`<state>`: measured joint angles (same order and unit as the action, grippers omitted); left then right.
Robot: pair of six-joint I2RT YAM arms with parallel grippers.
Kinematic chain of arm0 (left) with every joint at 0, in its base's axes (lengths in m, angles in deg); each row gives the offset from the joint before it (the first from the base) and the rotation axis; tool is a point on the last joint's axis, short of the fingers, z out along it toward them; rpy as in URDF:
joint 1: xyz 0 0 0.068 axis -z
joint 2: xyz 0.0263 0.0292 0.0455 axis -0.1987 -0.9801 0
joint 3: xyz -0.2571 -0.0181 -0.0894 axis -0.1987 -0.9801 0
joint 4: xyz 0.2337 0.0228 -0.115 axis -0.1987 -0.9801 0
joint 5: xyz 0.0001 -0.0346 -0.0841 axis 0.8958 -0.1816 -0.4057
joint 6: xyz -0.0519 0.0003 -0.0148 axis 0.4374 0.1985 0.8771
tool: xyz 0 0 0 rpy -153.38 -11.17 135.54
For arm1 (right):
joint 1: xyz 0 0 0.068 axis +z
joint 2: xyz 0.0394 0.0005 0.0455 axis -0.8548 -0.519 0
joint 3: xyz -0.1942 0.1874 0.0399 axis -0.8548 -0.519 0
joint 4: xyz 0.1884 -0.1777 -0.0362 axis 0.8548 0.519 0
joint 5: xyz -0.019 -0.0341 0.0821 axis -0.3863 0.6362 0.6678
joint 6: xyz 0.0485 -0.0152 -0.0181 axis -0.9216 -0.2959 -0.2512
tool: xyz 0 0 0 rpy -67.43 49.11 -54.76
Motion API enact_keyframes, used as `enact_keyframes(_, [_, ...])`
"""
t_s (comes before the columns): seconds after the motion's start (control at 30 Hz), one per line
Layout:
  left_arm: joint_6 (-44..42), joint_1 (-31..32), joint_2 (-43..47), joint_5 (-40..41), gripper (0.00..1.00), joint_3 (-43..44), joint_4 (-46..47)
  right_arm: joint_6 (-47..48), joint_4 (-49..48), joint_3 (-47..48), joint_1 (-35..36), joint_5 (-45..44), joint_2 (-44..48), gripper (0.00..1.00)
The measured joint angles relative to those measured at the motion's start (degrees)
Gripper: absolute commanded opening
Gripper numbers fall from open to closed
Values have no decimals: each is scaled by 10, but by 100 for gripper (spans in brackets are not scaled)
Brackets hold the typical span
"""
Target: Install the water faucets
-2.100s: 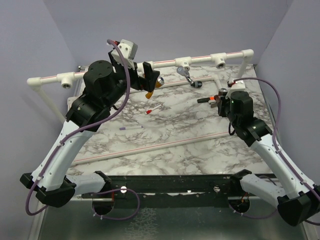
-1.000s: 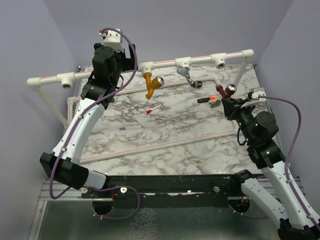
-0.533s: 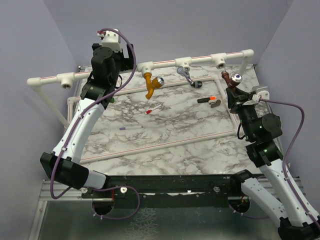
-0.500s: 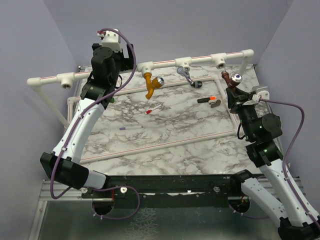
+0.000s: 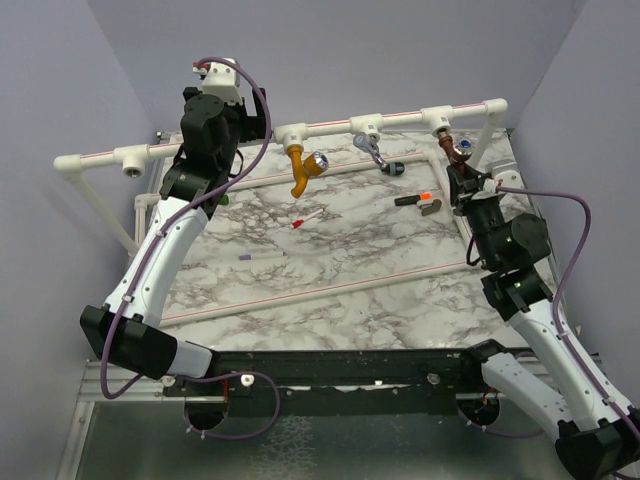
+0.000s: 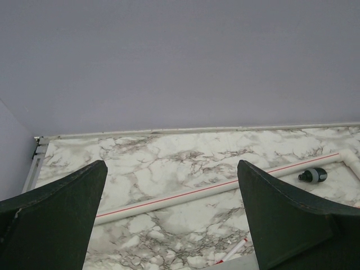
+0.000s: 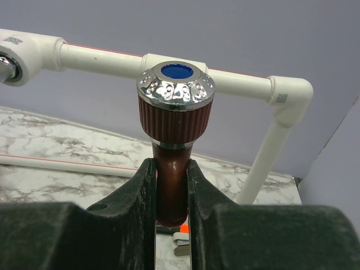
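Note:
My right gripper (image 5: pixel 460 178) is shut on the dark brown faucet (image 5: pixel 455 148) and holds it up, just below and in front of the rightmost tee socket (image 5: pixel 437 120) of the white pipe (image 5: pixel 330 127). In the right wrist view the fingers (image 7: pixel 135 197) clamp its brown stem (image 7: pixel 171 180), with the chrome knob (image 7: pixel 175 84) on top. The mustard-orange faucet (image 5: pixel 300 165) hangs from one tee. The silver-grey faucet (image 5: pixel 370 148) sits at the tee to its right. My left gripper (image 5: pixel 255 112) is open and empty, raised near the pipe at the back left. I cannot make out the dark green faucet.
On the marble table (image 5: pixel 330 270) lie a black-and-orange piece (image 5: pixel 415 199), a red-tipped white stick (image 5: pixel 307 217), a purple pen (image 5: pixel 262 256) and a black fitting (image 5: pixel 392 168), the last also in the left wrist view (image 6: pixel 312 175). A thin pipe (image 6: pixel 214 188) lies along the back.
My right gripper has raised the brown faucet it already held up to the rightmost tee. My left gripper let go of the orange faucet earlier and now holds still.

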<state>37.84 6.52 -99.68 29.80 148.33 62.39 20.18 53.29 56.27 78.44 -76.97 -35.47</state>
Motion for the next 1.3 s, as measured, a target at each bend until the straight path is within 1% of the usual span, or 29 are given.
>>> enact_keyframes(1.3, [0, -5, 4, -11, 99, -5, 4, 31, -43, 2, 0, -7, -42, 1])
